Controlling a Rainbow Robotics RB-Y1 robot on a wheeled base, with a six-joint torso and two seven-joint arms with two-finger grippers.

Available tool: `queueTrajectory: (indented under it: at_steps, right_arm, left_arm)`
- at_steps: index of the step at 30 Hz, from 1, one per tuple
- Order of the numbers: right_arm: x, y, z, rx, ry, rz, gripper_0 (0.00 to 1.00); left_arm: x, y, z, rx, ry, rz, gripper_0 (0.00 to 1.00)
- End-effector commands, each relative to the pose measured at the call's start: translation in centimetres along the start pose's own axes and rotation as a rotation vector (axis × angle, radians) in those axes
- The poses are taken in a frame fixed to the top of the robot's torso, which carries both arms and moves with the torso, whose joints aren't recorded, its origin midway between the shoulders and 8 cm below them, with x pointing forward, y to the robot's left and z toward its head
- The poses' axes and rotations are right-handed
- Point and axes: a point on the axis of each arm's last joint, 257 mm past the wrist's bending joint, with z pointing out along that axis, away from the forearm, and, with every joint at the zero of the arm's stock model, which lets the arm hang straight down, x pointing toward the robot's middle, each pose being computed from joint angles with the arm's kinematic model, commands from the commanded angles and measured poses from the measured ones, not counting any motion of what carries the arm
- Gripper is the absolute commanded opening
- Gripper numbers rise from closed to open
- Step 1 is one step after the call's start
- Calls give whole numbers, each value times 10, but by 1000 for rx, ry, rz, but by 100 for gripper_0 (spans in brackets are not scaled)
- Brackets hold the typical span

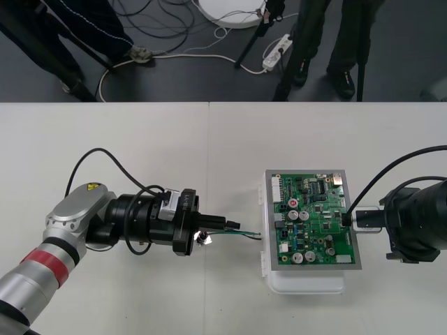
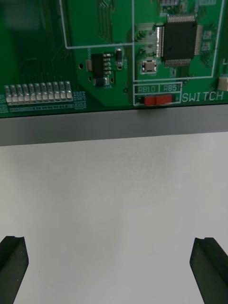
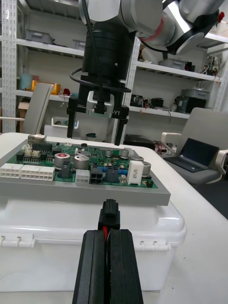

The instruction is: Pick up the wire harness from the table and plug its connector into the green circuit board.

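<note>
Front: left gripper [image 1: 221, 225] at 9 o'clock of green board [image 1: 314, 223], clamped on wire harness [image 1: 241, 234], socket [image 1: 203, 239] at its 3 o'clock | Left wrist: black plug [image 3: 109, 214] between pressed-together fingers [image 3: 94, 266], facing wall of white base [image 3: 57, 256], apart from board | Right wrist: right gripper [image 2: 110, 240] spread wide, at board's 3 o'clock edge

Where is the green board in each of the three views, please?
Front view: board right of centre, the right gripper at its edge.
Right wrist view: board beyond that gripper's open fingers.
Left wrist view: board on its white base, past the plug in the left gripper.
Shared landmark: the board's grey frame.
</note>
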Motion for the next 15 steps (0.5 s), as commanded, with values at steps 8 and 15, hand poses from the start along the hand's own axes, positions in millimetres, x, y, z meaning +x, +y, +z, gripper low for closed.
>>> queueTrajectory:
  at_steps: [8,15]
  right_arm:
    - [-11,-8,8,-16,-32,-62,100]
    - [-26,-17,18,-16,-58,-93,100]
  left_arm:
    - [2,21,31,4,54,125,0]
    - [1,21,45,-2,39,119,0]
